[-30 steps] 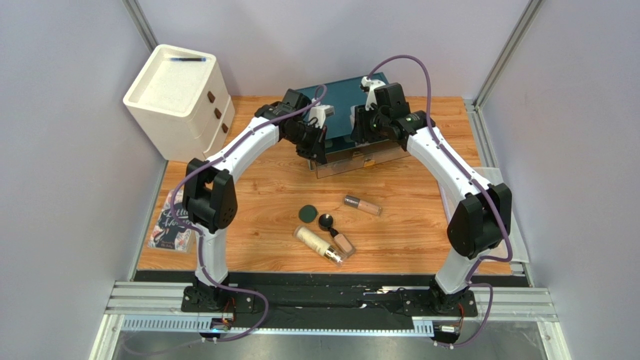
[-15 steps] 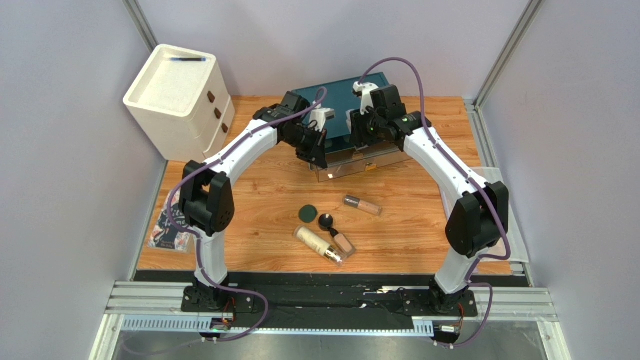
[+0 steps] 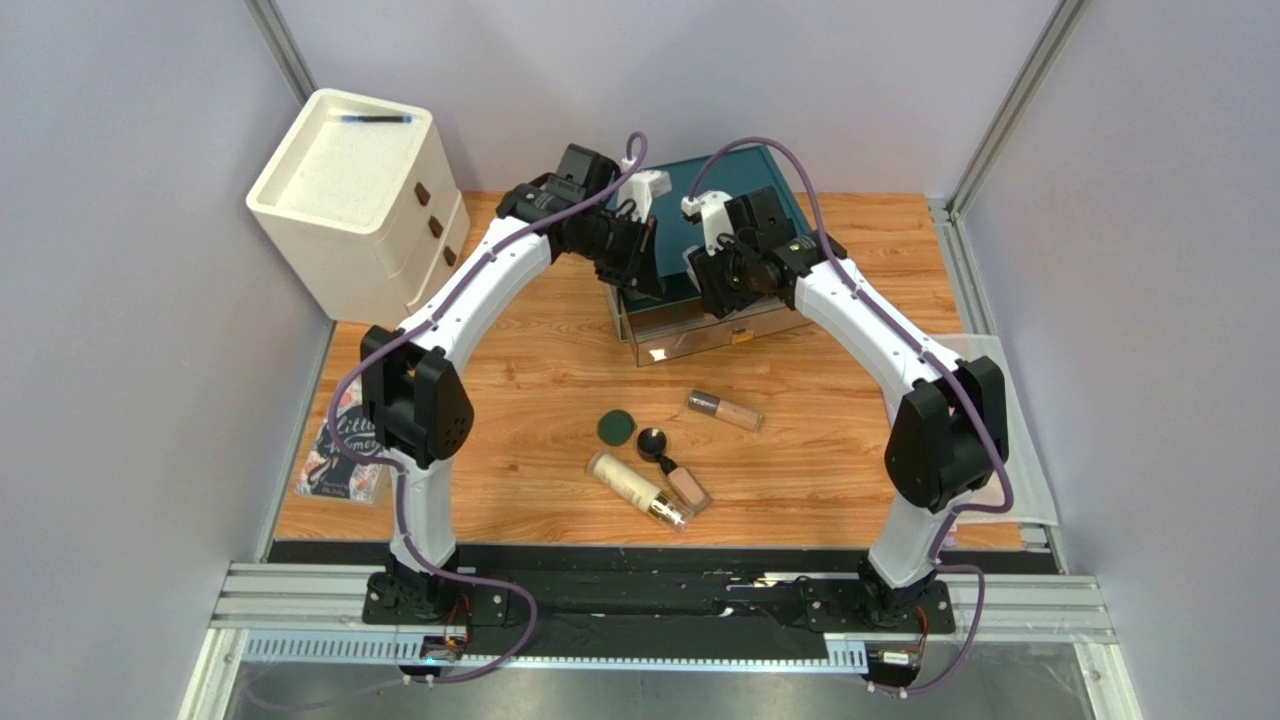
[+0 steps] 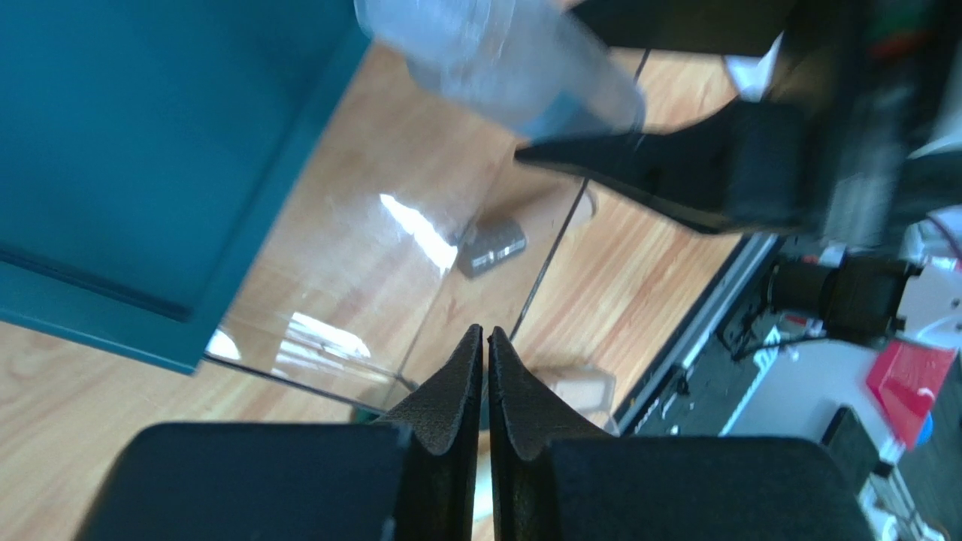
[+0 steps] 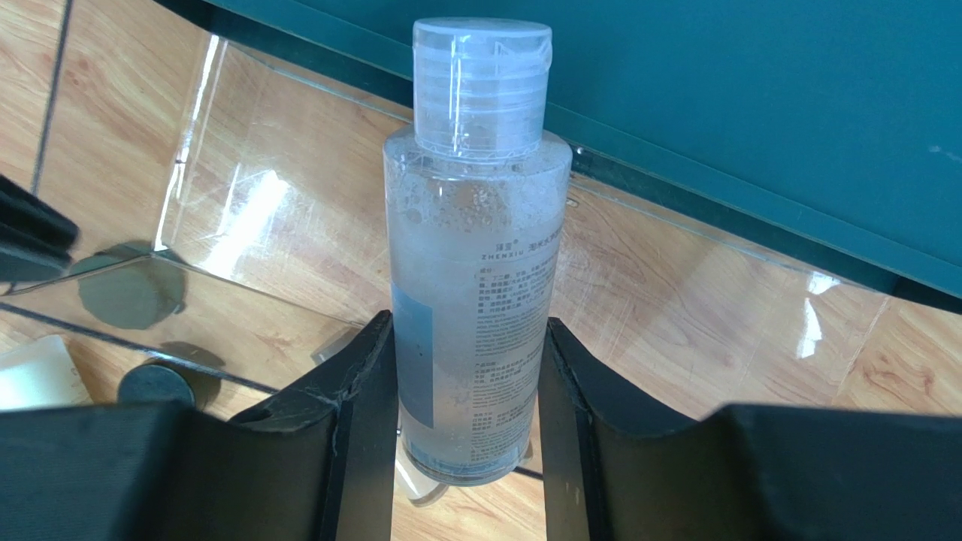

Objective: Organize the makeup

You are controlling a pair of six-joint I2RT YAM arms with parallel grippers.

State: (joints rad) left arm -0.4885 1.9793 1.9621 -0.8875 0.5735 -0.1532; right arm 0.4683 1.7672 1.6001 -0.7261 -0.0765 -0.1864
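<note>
My right gripper (image 5: 466, 327) is shut on an upright clear bottle (image 5: 474, 259) with a clear cap, above the clear box (image 5: 282, 237) with a teal lid (image 5: 734, 124). In the top view the right gripper (image 3: 718, 278) and left gripper (image 3: 639, 258) are close together over the box (image 3: 699, 323). My left gripper (image 4: 486, 333) is shut and empty, and the bottle (image 4: 497, 56) shows blurred ahead of it. On the table lie a green compact (image 3: 615, 428), a black jar (image 3: 652, 443), a clear-capped tube (image 3: 724, 408), a cream bottle (image 3: 634, 488) and a beige tube (image 3: 687, 485).
A white drawer unit (image 3: 353, 188) with a pen on top stands at the back left. A pink-covered book (image 3: 343, 458) lies at the table's left edge. Grey walls close in both sides, and the rail (image 3: 661, 600) runs along the near edge.
The left gripper has moved back and a little higher over the box. The right one has come down a little. The makeup on the table has not moved.
</note>
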